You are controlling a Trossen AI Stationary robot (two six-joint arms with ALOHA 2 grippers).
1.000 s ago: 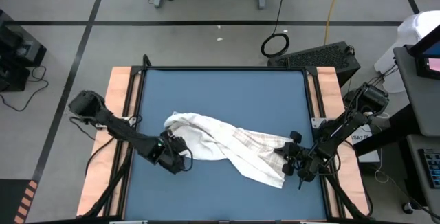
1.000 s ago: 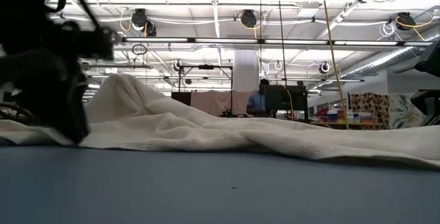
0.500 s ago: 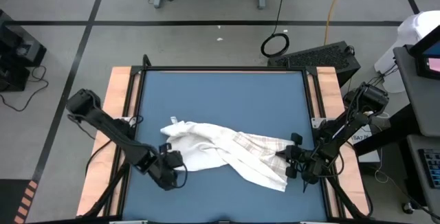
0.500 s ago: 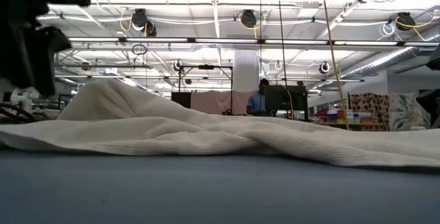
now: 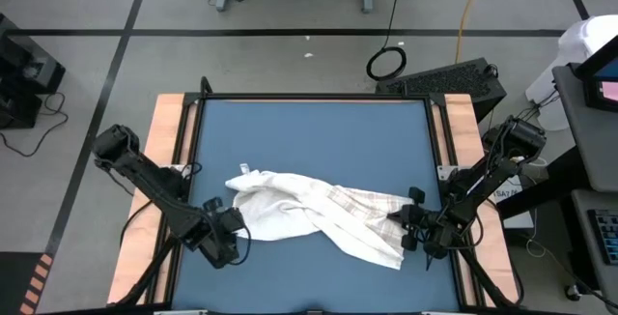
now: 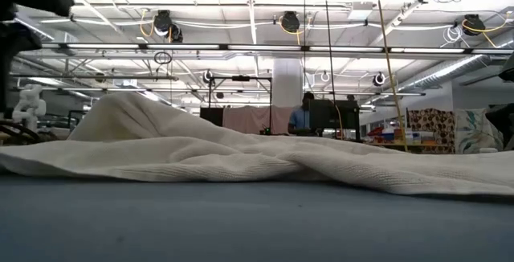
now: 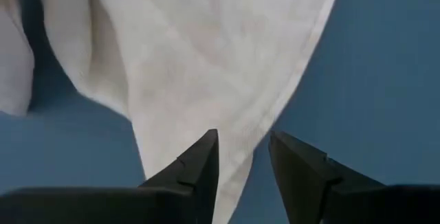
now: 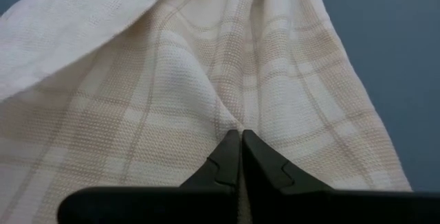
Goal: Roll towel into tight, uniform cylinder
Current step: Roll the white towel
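Observation:
The white towel (image 5: 309, 209) lies crumpled on the blue mat (image 5: 309, 131), stretching from mid left to near right, and its right part has faint checked lines. In the low view the towel (image 6: 241, 153) is a low ridge with a hump at its left. My left gripper (image 5: 235, 226) hovers open by the towel's near left corner. In the left wrist view that corner (image 7: 230, 183) shows on the mat below the left gripper (image 7: 244, 162). My right gripper (image 5: 396, 220) is shut on the towel's right end. My right gripper pinches the checked cloth near the towel's right end (image 8: 240, 124) between its two shut fingertips (image 8: 230, 159). It comes slanting down from the table's right side. Creases run together at the tips. How many layers it holds, I cannot tell. The towel stays lying on the mat.
Bare mat lies free on the far half and along the near edge. Wooden table strips (image 5: 174, 141) flank the mat on both sides. A black box-like case and a cable loop (image 5: 386, 62) sit on the floor beyond the far right corner.
My left gripper has lifted off the towel's left part and drawn back toward the table's near left corner, nearly leaving the low view. The towel's left end has shifted and spread a little toward the left. The right end has stayed put.

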